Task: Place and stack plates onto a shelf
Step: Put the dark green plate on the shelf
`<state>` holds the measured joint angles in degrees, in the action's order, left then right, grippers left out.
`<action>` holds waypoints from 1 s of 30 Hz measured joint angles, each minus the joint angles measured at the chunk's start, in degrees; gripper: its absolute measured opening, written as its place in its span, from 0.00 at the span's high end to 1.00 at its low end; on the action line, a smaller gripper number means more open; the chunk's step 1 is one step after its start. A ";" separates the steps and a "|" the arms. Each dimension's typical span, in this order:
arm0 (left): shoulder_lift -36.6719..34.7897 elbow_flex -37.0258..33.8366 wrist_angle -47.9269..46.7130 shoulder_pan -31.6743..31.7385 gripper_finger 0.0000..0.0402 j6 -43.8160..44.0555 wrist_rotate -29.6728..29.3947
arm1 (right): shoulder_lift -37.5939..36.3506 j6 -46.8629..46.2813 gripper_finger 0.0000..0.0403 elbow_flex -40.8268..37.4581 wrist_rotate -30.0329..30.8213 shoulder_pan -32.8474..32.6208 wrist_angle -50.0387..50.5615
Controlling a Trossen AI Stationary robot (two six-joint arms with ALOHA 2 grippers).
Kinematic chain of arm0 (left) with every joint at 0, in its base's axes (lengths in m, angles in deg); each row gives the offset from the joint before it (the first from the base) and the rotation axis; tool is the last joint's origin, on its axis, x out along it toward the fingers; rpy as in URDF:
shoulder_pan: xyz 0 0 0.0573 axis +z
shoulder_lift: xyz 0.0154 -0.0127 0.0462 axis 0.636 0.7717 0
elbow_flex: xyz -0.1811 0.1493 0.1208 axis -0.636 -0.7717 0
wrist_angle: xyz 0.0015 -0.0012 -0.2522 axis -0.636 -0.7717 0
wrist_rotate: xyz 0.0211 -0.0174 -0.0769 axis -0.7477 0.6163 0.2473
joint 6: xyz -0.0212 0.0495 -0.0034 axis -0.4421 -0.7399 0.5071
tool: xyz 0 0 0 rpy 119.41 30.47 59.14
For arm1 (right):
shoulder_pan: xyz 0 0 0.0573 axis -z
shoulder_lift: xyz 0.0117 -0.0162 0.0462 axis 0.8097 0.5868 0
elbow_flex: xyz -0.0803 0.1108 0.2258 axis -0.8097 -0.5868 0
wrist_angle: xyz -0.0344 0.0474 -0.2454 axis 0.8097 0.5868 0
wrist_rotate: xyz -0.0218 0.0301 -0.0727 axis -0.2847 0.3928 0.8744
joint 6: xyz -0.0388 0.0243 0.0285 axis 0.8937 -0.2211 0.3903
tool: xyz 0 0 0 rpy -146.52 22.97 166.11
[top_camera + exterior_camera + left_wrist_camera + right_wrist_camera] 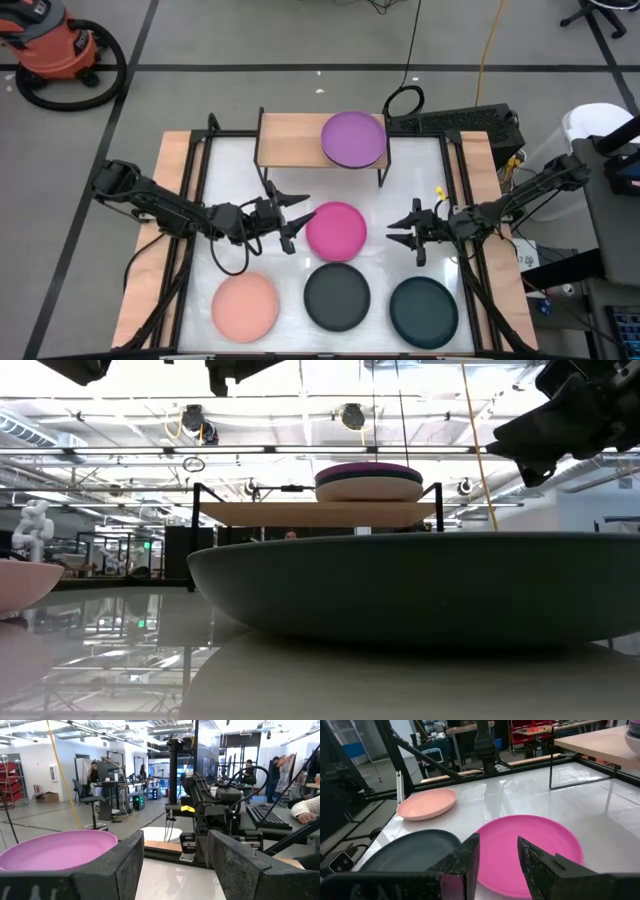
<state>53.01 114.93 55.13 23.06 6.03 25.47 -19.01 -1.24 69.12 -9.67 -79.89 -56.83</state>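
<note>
Nearest along the desk front, left to right: salmon plate, grey plate, teal plate. Mid-desk, magenta plate between two empty hands, left hand just beside its left rim and right hand near its right, fingers apart on both. Farthest, shelf with purple-topped stack on its right half.

Open robotics lab: workstation desks, shop vacuum on floor, people at monitors (background).
</note>
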 joint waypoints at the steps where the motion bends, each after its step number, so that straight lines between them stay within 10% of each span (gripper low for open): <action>1: 0.00 0.00 0.00 0.04 0.44 0.02 0.00 | 0.00 0.01 0.72 0.00 -0.34 0.00 -0.21; 24: 0.02 0.00 -0.26 0.67 0.44 1.46 0.11 | 0.02 -0.60 0.72 0.00 -7.66 0.00 -1.23; 30: 0.02 0.00 -0.28 0.81 0.44 1.42 0.11 | 0.04 -4.15 0.72 4.43 -7.78 0.00 11.83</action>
<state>53.03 114.93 54.84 23.87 7.45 25.58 -18.97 -5.39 73.55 -17.45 -79.88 -45.00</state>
